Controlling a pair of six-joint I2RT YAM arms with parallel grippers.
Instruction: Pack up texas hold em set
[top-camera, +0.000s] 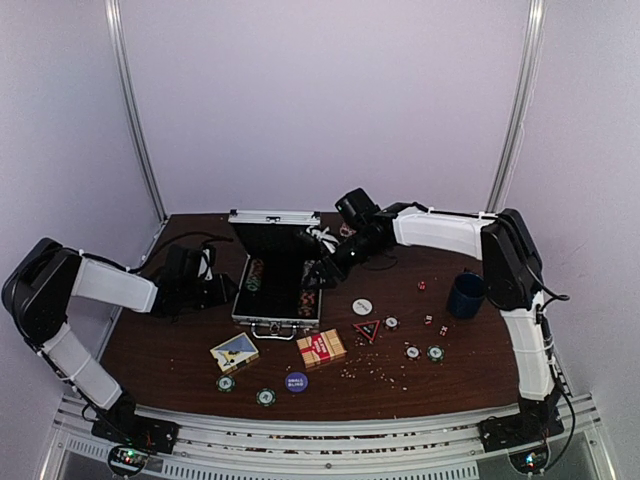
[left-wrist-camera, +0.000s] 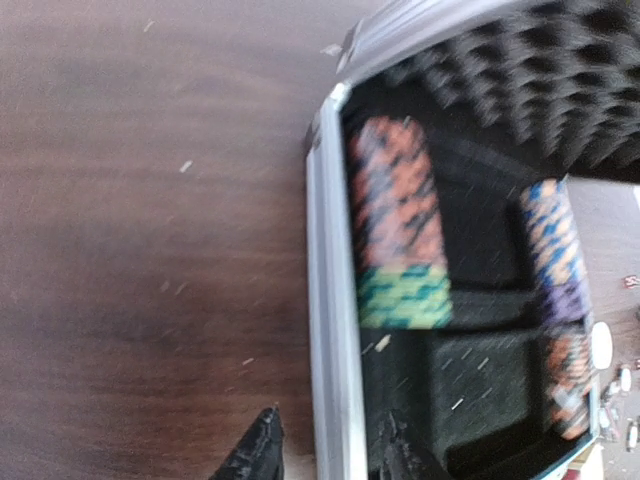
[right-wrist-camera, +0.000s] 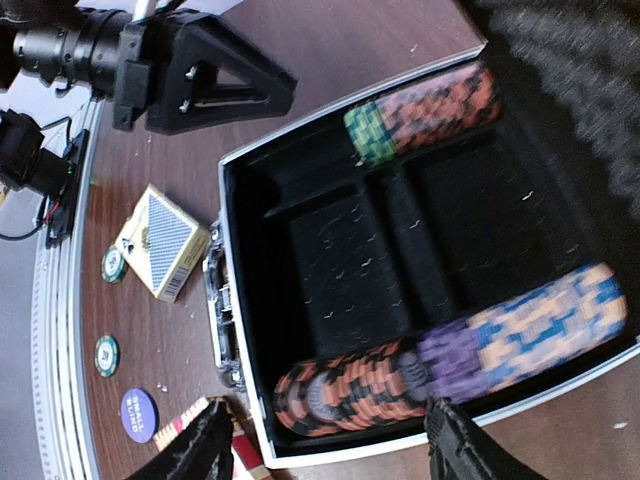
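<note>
Case stands open on the worktop, lid raised. Two chip rows are seated inside; the centre compartments are vacant.

Outstanding:
- In front of the case: blue deck, red deck and loose chips.
- To its right: dice.

Left gripper is at the case's left wall, jaws parted. Right gripper is over its interior, jaws parted. Both are empty.

A dark blue mug stands upright at the right of the frame on the brown wooden table. Small crumbs lie scattered on the tabletop at lower centre. One metal pole rises at upper left and a second metal pole at upper right, against pale walls.
</note>
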